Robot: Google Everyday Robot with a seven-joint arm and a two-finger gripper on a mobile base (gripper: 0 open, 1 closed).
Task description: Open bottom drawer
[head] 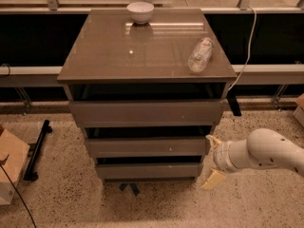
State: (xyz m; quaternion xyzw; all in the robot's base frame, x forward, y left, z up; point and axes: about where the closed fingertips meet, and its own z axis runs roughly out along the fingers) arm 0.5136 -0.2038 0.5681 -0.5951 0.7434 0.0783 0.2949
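Note:
The bottom drawer (149, 171) is the lowest, narrowest taupe-grey front of the three-drawer cabinet (142, 56), with a tiny pale dot right of centre. It stands slightly out, as do the middle drawer (147, 147) and the top drawer (147, 113). My gripper (213, 160) hangs on the white arm (266, 153) just beside the cabinet's lower right corner. It is open and empty: one cream fingertip (213, 140) sits level with the middle drawer, the other (212, 179) level with the bottom drawer's right end.
A white bowl (140, 11) and a clear plastic bottle (200, 55) lying on its side rest on the cabinet top. A cardboard box (9, 170) and a black stand (37, 151) sit on the speckled floor at left. A white cable (244, 56) hangs at right.

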